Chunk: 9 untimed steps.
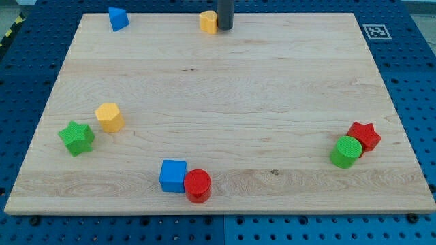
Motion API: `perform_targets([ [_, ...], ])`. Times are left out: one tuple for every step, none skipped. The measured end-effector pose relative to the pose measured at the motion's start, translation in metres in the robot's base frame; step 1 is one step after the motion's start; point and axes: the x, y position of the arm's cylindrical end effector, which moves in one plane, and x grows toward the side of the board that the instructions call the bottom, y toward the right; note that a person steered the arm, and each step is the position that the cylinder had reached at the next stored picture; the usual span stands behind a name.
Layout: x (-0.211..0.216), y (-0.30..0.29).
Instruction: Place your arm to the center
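Eight blocks ring the desk (218, 88), its middle bare, while my tip (224, 28), a gripperless end effector grasping nothing, sits at the view's top touching a yellow block (208, 22).

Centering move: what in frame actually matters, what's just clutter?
Matters:
- my tip, at the view's top edge, touching or beside the yellow block
- wooden board

Clutter:
- blue wedge
- yellow hexagon
- green star
- blue cube
- red cylinder
- green cylinder
- red star

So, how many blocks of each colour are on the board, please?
Blue: 2, triangular block, cube
Yellow: 2, top block, hexagonal block
Green: 2, star, cylinder
Red: 2, cylinder, star
Total: 8
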Motion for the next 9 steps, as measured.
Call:
perform_targets([
  [0.0,0.003],
  [0.0,0.006],
  [0.0,0.013],
  [0.012,0.053],
  [0.057,0.105],
  [0.108,0.118],
  [0.112,0.118],
  [0.112,0.118],
  [0.115,0.118],
])
